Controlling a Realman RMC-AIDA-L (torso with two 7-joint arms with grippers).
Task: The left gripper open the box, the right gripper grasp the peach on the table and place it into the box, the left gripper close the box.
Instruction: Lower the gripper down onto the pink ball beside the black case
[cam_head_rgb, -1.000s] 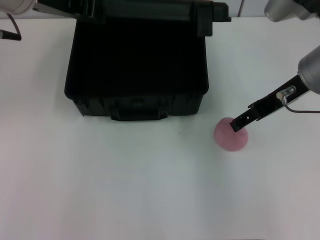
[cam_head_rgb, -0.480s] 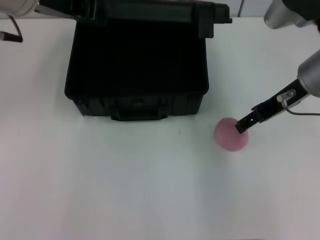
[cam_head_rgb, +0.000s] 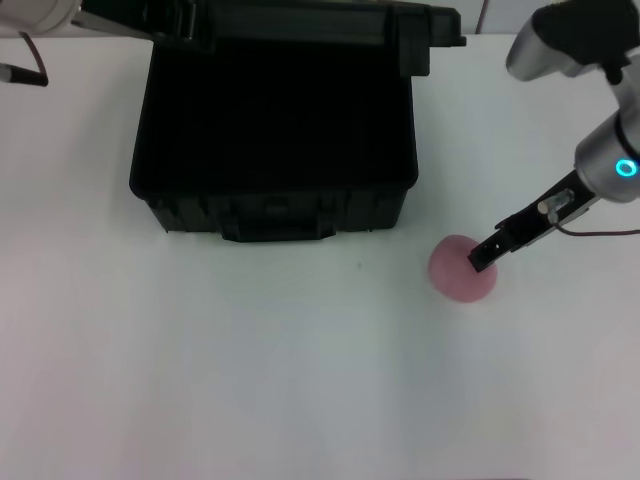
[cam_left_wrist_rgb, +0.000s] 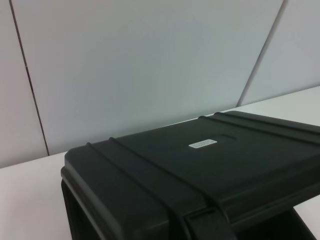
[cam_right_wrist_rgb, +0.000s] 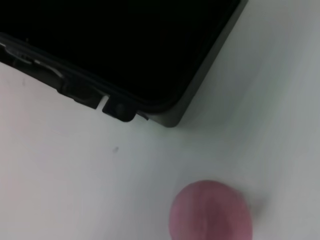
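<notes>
We start with the peach (cam_head_rgb: 462, 269), which sits on the white table (cam_head_rgb: 300, 380) just off the box's front right corner, a little nearer to us than the box's front wall. It is not yet lifted, so we judge the grasp to be the step in hand. Over it hangs the right gripper (cam_head_rgb: 485, 256), its black tips lying over the peach's upper right side as the head view shows it; whether they touch the skin we cannot say, and we cannot tell whether its fingers are spread or pinched together. It reaches in aslant from the side away from the box, which we take as leaving a free path across to the open well.

The box (cam_head_rgb: 275, 190) stands with its lid swung up and back, its dark inside bare to view, so the opening looks done. The right wrist view looks down on the box's front corner and latch, with the peach (cam_right_wrist_rgb: 210, 212) near that corner, and shows none of the gripper's own fingers.

The left gripper (cam_head_rgb: 150, 20) is at the lid's far left edge, seemingly propping it open; we cannot tell its finger state either. The left wrist view shows the lid's ribbed top and white label (cam_left_wrist_rgb: 202, 143)
</notes>
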